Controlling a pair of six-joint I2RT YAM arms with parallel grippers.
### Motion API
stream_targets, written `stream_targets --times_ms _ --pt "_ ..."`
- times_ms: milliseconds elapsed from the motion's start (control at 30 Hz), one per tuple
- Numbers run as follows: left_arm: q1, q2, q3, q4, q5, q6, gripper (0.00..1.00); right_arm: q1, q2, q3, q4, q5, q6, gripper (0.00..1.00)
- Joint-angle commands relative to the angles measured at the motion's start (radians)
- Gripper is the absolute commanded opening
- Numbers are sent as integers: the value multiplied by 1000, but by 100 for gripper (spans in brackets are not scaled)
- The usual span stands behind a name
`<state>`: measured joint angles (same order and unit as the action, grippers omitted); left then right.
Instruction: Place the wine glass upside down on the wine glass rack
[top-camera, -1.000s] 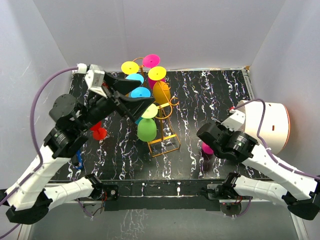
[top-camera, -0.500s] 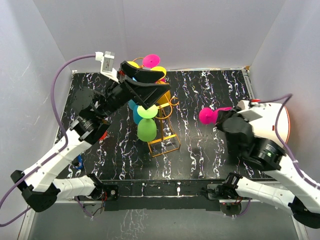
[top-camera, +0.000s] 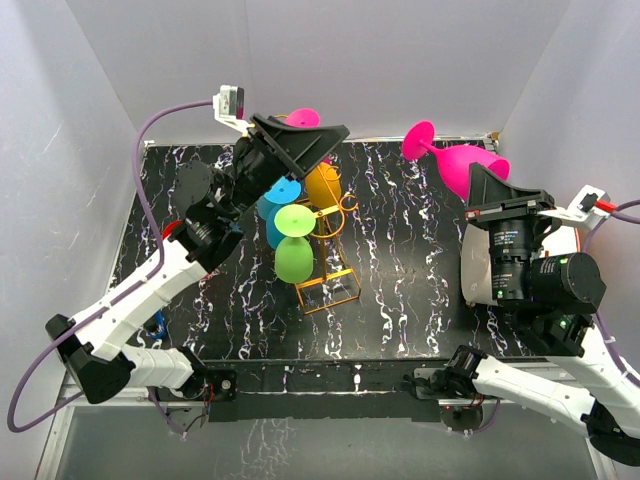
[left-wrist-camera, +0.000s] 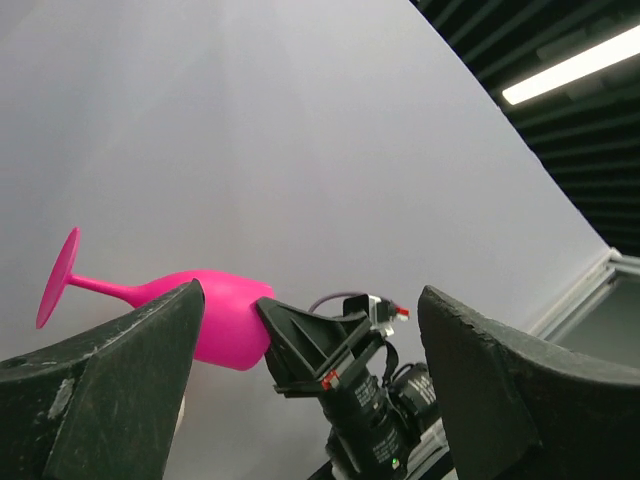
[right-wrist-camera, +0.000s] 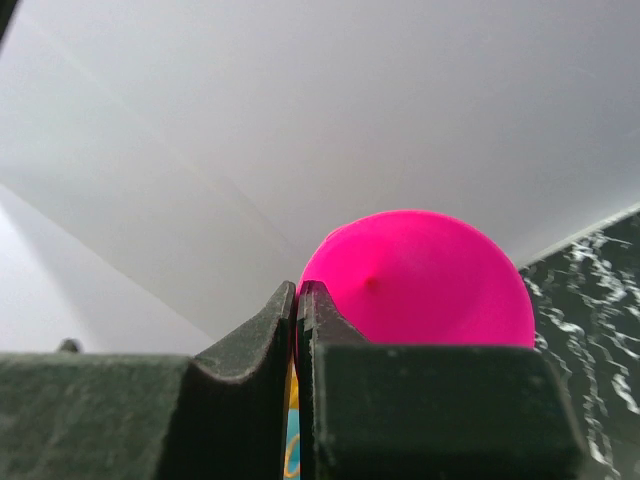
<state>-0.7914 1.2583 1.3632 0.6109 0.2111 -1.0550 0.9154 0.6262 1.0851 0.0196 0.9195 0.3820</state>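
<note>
A pink wine glass (top-camera: 462, 162) lies tilted in the air at the back right, its foot pointing left. My right gripper (top-camera: 490, 186) is shut on the rim of its bowl. In the right wrist view the pink bowl (right-wrist-camera: 420, 280) bulges beside the pinched fingertips of the right gripper (right-wrist-camera: 297, 292). The golden wire wine glass rack (top-camera: 332, 303) stands mid-table with coloured glasses hanging upside down on it. Over the rack's top hovers my left gripper (top-camera: 312, 140), open and empty. From the left wrist, the left gripper (left-wrist-camera: 312, 300) faces the wine glass (left-wrist-camera: 220, 320) and the right gripper (left-wrist-camera: 290, 340).
On the rack hang a green glass (top-camera: 293, 258), a cyan glass (top-camera: 275, 200) and an orange glass (top-camera: 322, 185). Another pink foot (top-camera: 303, 118) shows behind the left gripper. A white round object (top-camera: 476, 268) sits at the right edge, mostly behind the right arm. White walls enclose the table.
The right arm has lifted the pink glass from the table to high at the back right. The left gripper has risen and swung right over the rack top, its jaws a little narrower.
</note>
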Motion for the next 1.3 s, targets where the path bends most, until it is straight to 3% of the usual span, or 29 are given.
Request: stream_targets --times_ms 0,200,667,1067,1267 --pt "-4 29 102 -58 -101 -83 85 3 33 39 258 -112 -52 0" --pt "-38 67 70 -26 -170 -108 71 4 55 46 374 -211 -27 0" --pt "-86 210 98 23 -192 -162 70 3 25 -8 329 -315 132 0" --pt "-146 193 20 237 -259 -72 73 3 38 -29 305 -330 184 0" --pt "-148 189 3 282 -313 -72 66 3 49 -30 307 -362 201 0"
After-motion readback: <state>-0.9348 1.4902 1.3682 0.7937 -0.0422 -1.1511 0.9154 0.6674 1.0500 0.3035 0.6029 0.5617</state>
